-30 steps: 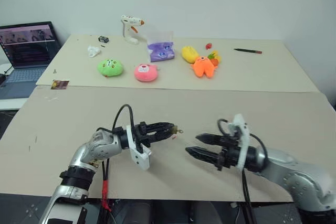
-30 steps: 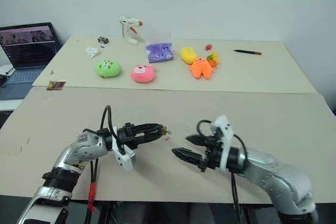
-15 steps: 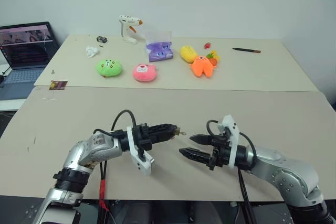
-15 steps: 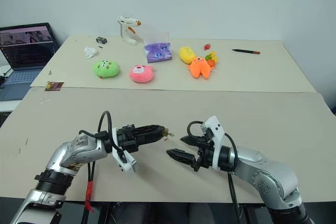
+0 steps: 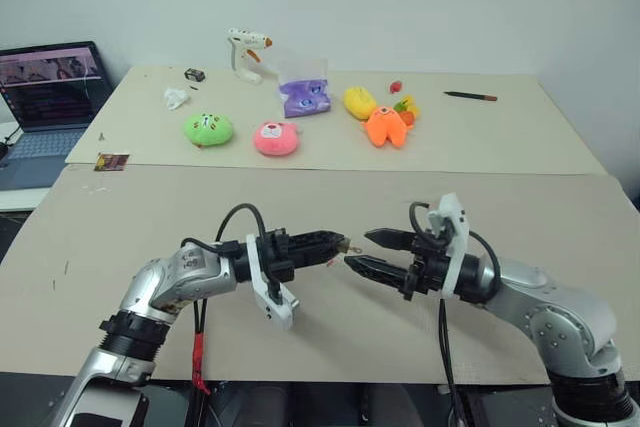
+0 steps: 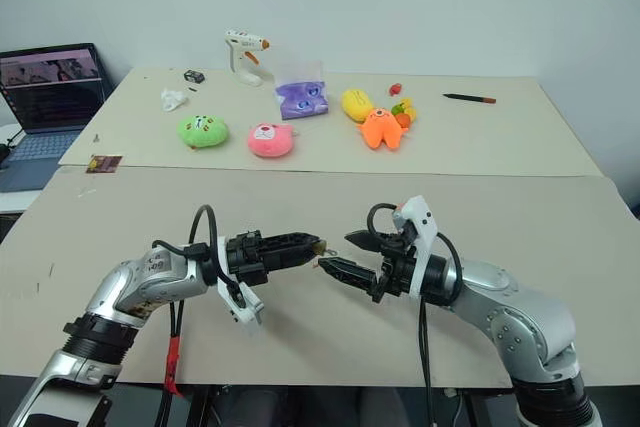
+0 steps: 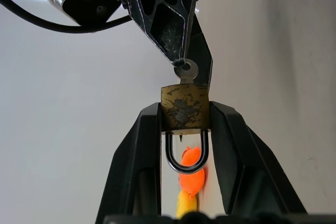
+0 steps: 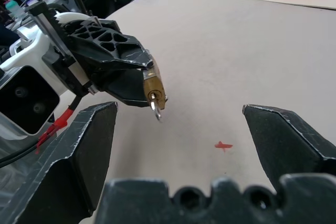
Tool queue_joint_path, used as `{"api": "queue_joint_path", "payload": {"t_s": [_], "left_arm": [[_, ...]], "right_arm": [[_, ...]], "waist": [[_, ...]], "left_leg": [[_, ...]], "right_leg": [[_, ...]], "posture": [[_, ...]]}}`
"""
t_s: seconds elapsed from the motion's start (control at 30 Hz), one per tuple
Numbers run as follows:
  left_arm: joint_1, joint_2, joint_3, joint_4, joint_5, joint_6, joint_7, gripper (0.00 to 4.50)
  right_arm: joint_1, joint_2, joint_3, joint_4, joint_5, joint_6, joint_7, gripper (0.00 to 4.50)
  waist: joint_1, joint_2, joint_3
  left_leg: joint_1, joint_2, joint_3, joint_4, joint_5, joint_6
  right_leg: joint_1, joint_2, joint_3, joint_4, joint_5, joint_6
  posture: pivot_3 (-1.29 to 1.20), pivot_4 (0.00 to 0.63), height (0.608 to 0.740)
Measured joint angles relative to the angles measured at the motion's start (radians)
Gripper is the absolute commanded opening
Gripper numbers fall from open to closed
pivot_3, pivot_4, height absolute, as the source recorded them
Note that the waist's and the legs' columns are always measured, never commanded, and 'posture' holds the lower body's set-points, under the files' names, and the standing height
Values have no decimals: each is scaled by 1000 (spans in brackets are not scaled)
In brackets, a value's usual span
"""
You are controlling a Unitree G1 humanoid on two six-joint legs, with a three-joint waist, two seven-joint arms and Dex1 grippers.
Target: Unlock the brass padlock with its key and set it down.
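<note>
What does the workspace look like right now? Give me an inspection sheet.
Surface: tan table, small red mark.
Job's things: brass padlock clamped in the left gripper, held off the table; key sticks out of its keyhole.
Clutter: plush toys, glue gun, pen at the far end.
Grippers: right gripper open, tips right by the key.
Cables: black cable looping over the left wrist.
Surroundings: laptop at left, white wall.
</note>
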Motion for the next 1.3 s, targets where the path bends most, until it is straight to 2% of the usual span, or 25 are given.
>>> {"api": "queue_joint_path", "payload": {"t_s": [0.07,0.3,0.33,0.4,0.97,1.0,1.07,1.13,1.3], "left_arm": [[0,5,-3,0,-3,3,2,815],[-8,8,-21,-9,-18,25,2,815],[-10,8,-23,-14,-19,27,2,815],[-12,8,-27,-18,-20,36,2,815],[-6,15,-30,-23,-19,58,33,815],[-4,15,-30,-23,-18,58,36,815],[3,16,-34,-23,-17,56,42,815],[7,15,-37,-23,-16,57,44,815],[7,15,-39,-23,-18,63,44,815]], "right_arm": [[0,-2,0,0,0,0,8,3448],[18,-5,0,0,-2,-2,29,1064],[20,-5,0,0,-4,-5,31,609],[20,-5,0,4,-5,-10,35,43],[-2,-2,-1,11,3,-11,33,43],[-2,-2,-1,11,4,-11,33,601],[-2,-2,-4,11,11,-11,34,1077],[-2,-3,-5,11,18,-11,34,1805],[-2,-8,-8,11,30,-11,34,1805]], "waist": [[0,0,0],[0,0,0],[0,0,0],[0,0,0],[0,0,0],[0,0,0],[0,0,0],[0,0,0],[0,0,0]], "left_leg": [[0,0,0,0,0,0],[0,0,0,0,0,0],[0,0,0,0,0,0],[0,0,0,0,0,0],[0,0,0,0,0,0],[0,0,0,0,0,0],[0,0,0,0,0,0],[0,0,0,0,0,0],[0,0,0,0,0,0]], "right_leg": [[0,0,0,0,0,0],[0,0,0,0,0,0],[0,0,0,0,0,0],[0,0,0,0,0,0],[0,0,0,0,0,0],[0,0,0,0,0,0],[0,0,0,0,0,0],[0,0,0,0,0,0],[0,0,0,0,0,0]], "posture": [[0,150,740],[0,150,740],[0,150,740],[0,150,740],[0,150,740],[0,150,740],[0,150,740],[0,150,740],[0,150,740]]}}
